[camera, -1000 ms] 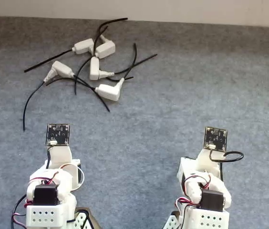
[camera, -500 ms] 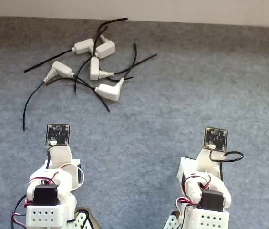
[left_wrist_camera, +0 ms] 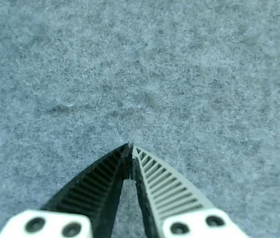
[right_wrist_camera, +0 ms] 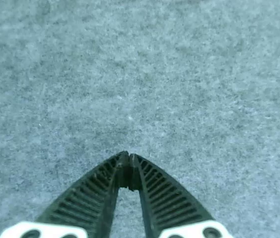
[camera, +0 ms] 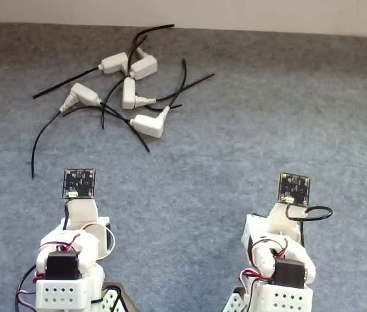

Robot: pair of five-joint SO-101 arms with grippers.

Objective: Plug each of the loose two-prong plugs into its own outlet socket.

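left gripper (left_wrist_camera: 130,148): shut tip to tip, one black finger (left_wrist_camera: 98,183) and one pale finger (left_wrist_camera: 169,186), nothing between them, sitting over grey mat (left_wrist_camera: 189,74)
right gripper (right_wrist_camera: 129,155): same state, both fingers black, tips meeting, holding nothing, over the same mat

counts from the high view:
- 2 arms, one arm (camera: 73,260) and the other arm (camera: 278,263), side by side at the near edge, both folded back. The wrist views don't let me say which side is which
- 2 square camera boards, one per arm: first board (camera: 79,183), second board (camera: 294,188)
- 5 white connector bodies, all in one loose cluster at the far left of the mat, well apart from both arms:
  - body A (camera: 114,63) and body B (camera: 143,65) lie end to end at the far side, touching or nearly so
  - body C (camera: 82,95) is off to the left, tilted
  - body D (camera: 129,93) is mid-cluster, just beside B
  - body E (camera: 149,123) is nearest the arms and L-shaped
- black cords (camera: 66,82) run off each body and cross over one another. They're too tangled for an exact count

can't tell at this range which bodies are plugs and which are sockets; none look mated, all lie loose on the mat
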